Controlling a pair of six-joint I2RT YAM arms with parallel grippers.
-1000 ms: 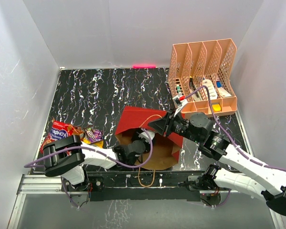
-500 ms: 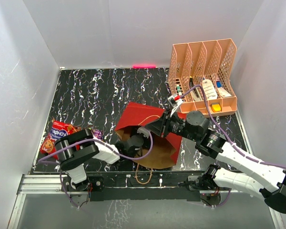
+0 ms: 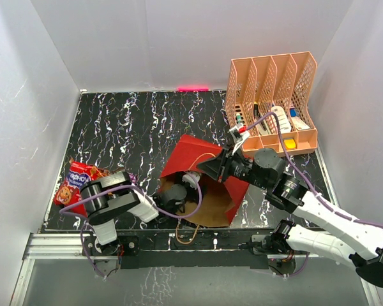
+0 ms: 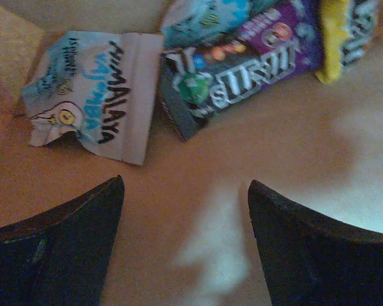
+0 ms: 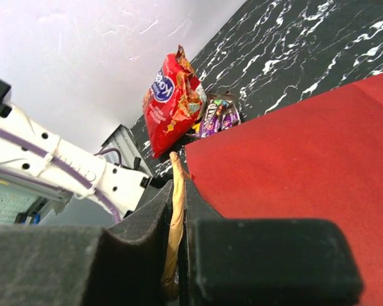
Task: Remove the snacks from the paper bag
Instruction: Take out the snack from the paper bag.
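The paper bag (image 3: 193, 156) lies near the table's front, dark red outside, with its brown inside (image 3: 212, 207) open toward me. My left gripper (image 3: 177, 196) is inside its mouth, open and empty (image 4: 185, 191). Ahead of it on the bag floor lie a white-blue packet (image 4: 92, 95), a purple-dark packet (image 4: 242, 64) and a yellow packet (image 4: 348, 35). My right gripper (image 3: 207, 167) is shut on the bag's brown cord handle (image 5: 176, 210) at the upper rim. A large red snack bag (image 3: 73, 180) lies on the table at the left, with small packets (image 5: 217, 115) beside it.
A peach mesh file rack (image 3: 271, 102) with pens and small items stands at the back right. White walls close in the table on the left, back and right. My left arm's elbow (image 3: 108, 197) sits close to the red snack bag.
My left arm's elbow has swung right, toward the bag, and its gripper sits a little lower in the bag mouth. The bag has shifted slightly right. The right gripper keeps its hold.
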